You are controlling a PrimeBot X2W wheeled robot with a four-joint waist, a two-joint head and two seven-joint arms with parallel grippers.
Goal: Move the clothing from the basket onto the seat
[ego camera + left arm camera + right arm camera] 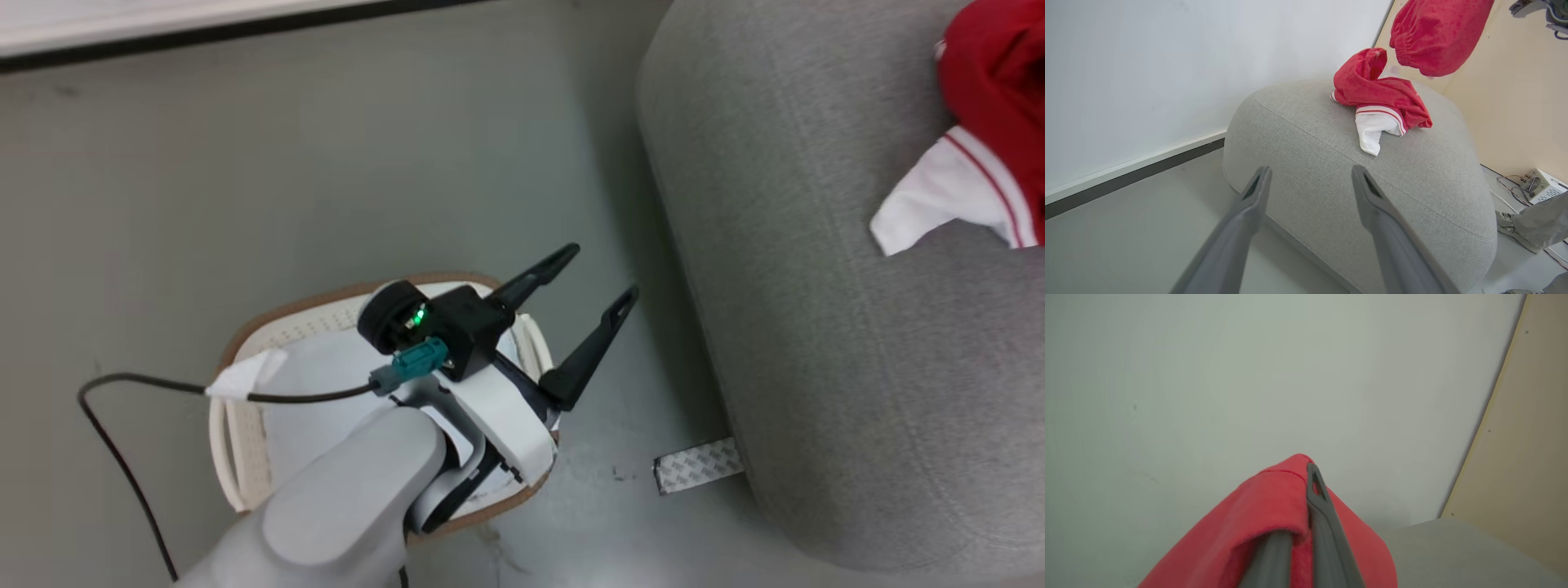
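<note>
A red garment with a white striped panel (980, 122) lies on the grey sofa (816, 310) at the head view's right edge; the left wrist view has it (1380, 96) on the sofa's top (1331, 163). A second red garment (1437, 32) hangs in the air above the sofa. My right gripper (1306, 477) is shut on this red cloth (1265, 514), which drapes over one finger. My left gripper (606, 272) is open and holds nothing, hovering over the basket (245, 343), fingers pointing toward the sofa. Only a white liner (310, 408) shows in the basket; my arm hides part of it.
A strip of patterned tape (698, 465) lies on the floor by the sofa's base. A black cable (122, 384) loops left of the basket. A person's shoe and trouser leg (1531, 222) and a small white box (1541, 185) are beyond the sofa. A wall stands behind.
</note>
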